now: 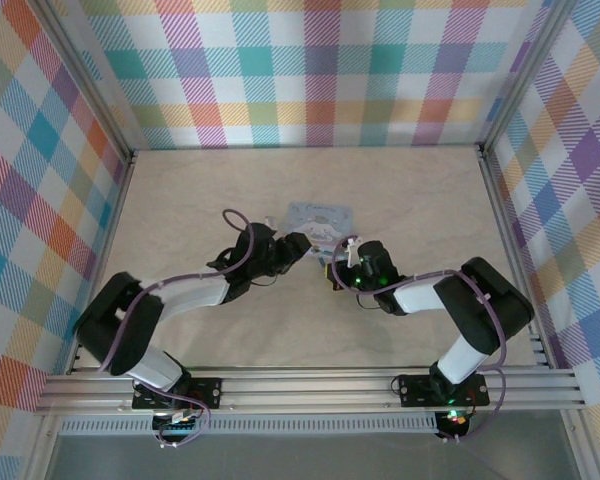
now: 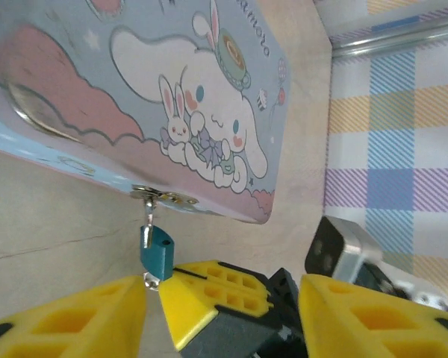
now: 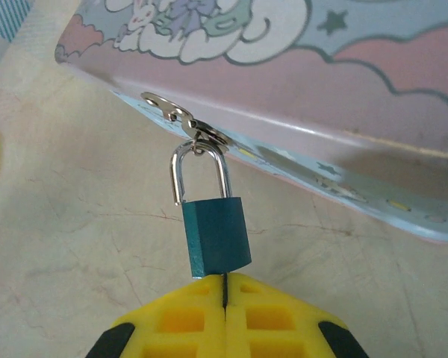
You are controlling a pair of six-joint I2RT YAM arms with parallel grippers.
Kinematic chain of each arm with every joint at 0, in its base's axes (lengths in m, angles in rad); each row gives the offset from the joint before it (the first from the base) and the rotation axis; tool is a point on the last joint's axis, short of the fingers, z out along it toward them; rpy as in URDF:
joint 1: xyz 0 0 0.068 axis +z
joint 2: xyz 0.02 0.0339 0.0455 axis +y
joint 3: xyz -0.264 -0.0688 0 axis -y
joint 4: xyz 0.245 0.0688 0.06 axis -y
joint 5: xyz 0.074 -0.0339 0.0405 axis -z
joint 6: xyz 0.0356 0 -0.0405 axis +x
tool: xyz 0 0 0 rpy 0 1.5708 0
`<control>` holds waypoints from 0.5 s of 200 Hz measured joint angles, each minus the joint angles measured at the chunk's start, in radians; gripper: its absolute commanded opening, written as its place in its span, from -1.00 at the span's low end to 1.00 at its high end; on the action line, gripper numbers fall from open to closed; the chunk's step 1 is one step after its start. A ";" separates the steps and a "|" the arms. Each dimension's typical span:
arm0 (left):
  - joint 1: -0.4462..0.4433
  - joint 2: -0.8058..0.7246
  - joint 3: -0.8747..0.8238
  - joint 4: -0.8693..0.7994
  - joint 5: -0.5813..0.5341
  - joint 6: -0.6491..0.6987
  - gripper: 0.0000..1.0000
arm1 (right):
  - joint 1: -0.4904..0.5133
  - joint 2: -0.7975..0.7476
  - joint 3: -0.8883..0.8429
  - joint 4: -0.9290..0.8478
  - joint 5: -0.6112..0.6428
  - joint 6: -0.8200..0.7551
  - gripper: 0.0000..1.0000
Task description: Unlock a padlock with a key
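The small teal padlock (image 3: 216, 235) hangs by its silver shackle from the hasp (image 3: 187, 123) of a pale blue cartoon-printed tin box (image 3: 373, 82). One shackle leg stands free beside the body, and an empty hole shows on the padlock's (image 2: 157, 253) top. My right gripper (image 3: 225, 277) is shut just under the padlock, with the key (image 3: 224, 287) a thin dark sliver pinched between its yellow fingers and running up into the lock's underside. My left gripper (image 2: 222, 291) is open, its fingers (image 2: 67, 321) either side of the right gripper's tips, touching nothing.
The tin box (image 1: 320, 218) lies mid-table on the beige surface, with both grippers (image 1: 298, 245) (image 1: 332, 268) meeting at its near edge. Checked walls (image 1: 300, 70) close in the back and sides. An aluminium rail (image 1: 310, 385) runs along the near edge.
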 measured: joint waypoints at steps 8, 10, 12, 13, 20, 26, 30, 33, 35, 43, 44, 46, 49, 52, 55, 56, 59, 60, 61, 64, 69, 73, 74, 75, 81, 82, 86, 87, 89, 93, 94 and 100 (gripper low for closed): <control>0.007 -0.035 0.003 -0.046 -0.014 0.026 0.29 | -0.002 0.007 0.000 0.008 -0.010 0.031 -1.00; 0.010 -0.045 0.005 -0.058 -0.019 0.039 0.30 | -0.003 0.009 0.000 0.010 -0.013 0.040 -1.00; 0.013 -0.055 0.006 -0.073 -0.023 0.051 0.31 | -0.003 0.011 0.000 0.011 -0.014 0.047 -1.00; 0.014 -0.058 0.006 -0.077 -0.023 0.051 0.31 | -0.004 0.012 0.000 0.013 -0.016 0.051 -1.00; 0.028 -0.082 0.016 -0.117 -0.032 0.075 0.34 | -0.006 0.019 0.000 0.018 -0.021 0.077 -1.00; 0.044 -0.099 0.024 -0.144 -0.037 0.099 0.35 | -0.008 0.027 0.000 0.026 -0.027 0.103 -1.00; 0.057 -0.108 0.032 -0.161 -0.039 0.112 0.37 | -0.009 0.032 0.000 0.032 -0.030 0.116 -1.00; 0.067 -0.113 0.036 -0.173 -0.039 0.122 0.39 | -0.011 0.037 0.000 0.038 -0.033 0.129 -1.00; 0.074 -0.115 0.039 -0.180 -0.037 0.126 0.40 | -0.012 0.040 0.000 0.041 -0.034 0.136 -1.00; 0.105 -0.119 0.056 -0.206 -0.032 0.155 0.42 | -0.015 0.053 0.000 0.052 -0.042 0.162 -0.96; 0.109 -0.119 0.057 -0.209 -0.031 0.158 0.42 | -0.016 0.054 0.000 0.053 -0.042 0.165 -0.95; 0.118 -0.119 0.062 -0.216 -0.030 0.166 0.43 | -0.016 0.057 0.000 0.056 -0.045 0.172 -0.94; 0.130 -0.118 0.070 -0.227 -0.024 0.174 0.44 | -0.017 0.062 0.000 0.060 -0.047 0.181 -0.92; 0.142 -0.115 0.078 -0.236 -0.022 0.187 0.44 | -0.018 0.067 0.000 0.064 -0.050 0.189 -0.91; 0.152 -0.113 0.086 -0.247 -0.017 0.192 0.44 | -0.020 0.071 0.000 0.066 -0.051 0.198 -0.91; 0.158 -0.111 0.090 -0.252 -0.015 0.198 0.44 | -0.021 0.074 0.000 0.067 -0.052 0.201 -0.91; 0.169 -0.105 0.100 -0.262 -0.012 0.209 0.45 | -0.022 0.078 0.000 0.068 -0.054 0.209 -0.90; 0.171 -0.104 0.102 -0.265 -0.011 0.211 0.45 | -0.022 0.079 0.000 0.068 -0.055 0.211 -0.90; 0.174 -0.103 0.105 -0.268 -0.009 0.212 0.45 | -0.023 0.081 0.000 0.069 -0.056 0.214 -0.90; 0.185 -0.094 0.117 -0.277 -0.002 0.226 0.45 | -0.024 0.085 0.000 0.071 -0.057 0.222 -0.89; 0.201 -0.081 0.135 -0.290 0.006 0.238 0.46 | -0.027 0.091 0.000 0.072 -0.060 0.232 -0.89; 0.209 -0.070 0.148 -0.297 0.012 0.253 0.46 | -0.029 0.095 0.000 0.074 -0.063 0.241 -0.89; 0.212 -0.066 0.153 -0.299 0.014 0.255 0.46 | -0.029 0.096 0.000 0.074 -0.063 0.242 -0.89; 0.214 -0.064 0.156 -0.301 0.016 0.256 0.46 | -0.030 0.097 0.000 0.075 -0.063 0.244 -0.89; 0.225 -0.041 0.182 -0.314 0.026 0.277 0.46 | -0.034 0.099 -0.001 0.075 -0.065 0.253 -0.88; 0.227 -0.039 0.184 -0.316 0.027 0.277 0.46 | -0.035 0.100 -0.001 0.075 -0.066 0.255 -0.88; 0.233 -0.022 0.199 -0.321 0.033 0.291 0.47 | -0.039 0.100 -0.001 0.075 -0.066 0.257 -0.85; 0.233 -0.019 0.201 -0.323 0.034 0.292 0.47 | -0.040 0.100 -0.001 0.076 -0.066 0.257 -0.84; 0.235 -0.013 0.208 -0.326 0.037 0.296 0.47 | -0.042 0.100 -0.002 0.076 -0.067 0.260 -0.82; 0.238 0.001 0.219 -0.331 0.042 0.307 0.48 | -0.044 0.098 -0.002 0.075 -0.067 0.261 -0.79; 0.239 0.006 0.223 -0.332 0.043 0.311 0.48 | -0.045 0.098 -0.002 0.075 -0.067 0.260 -0.78; 0.242 0.027 0.241 -0.340 0.053 0.327 0.49 | -0.049 0.095 -0.002 0.073 -0.066 0.259 -0.71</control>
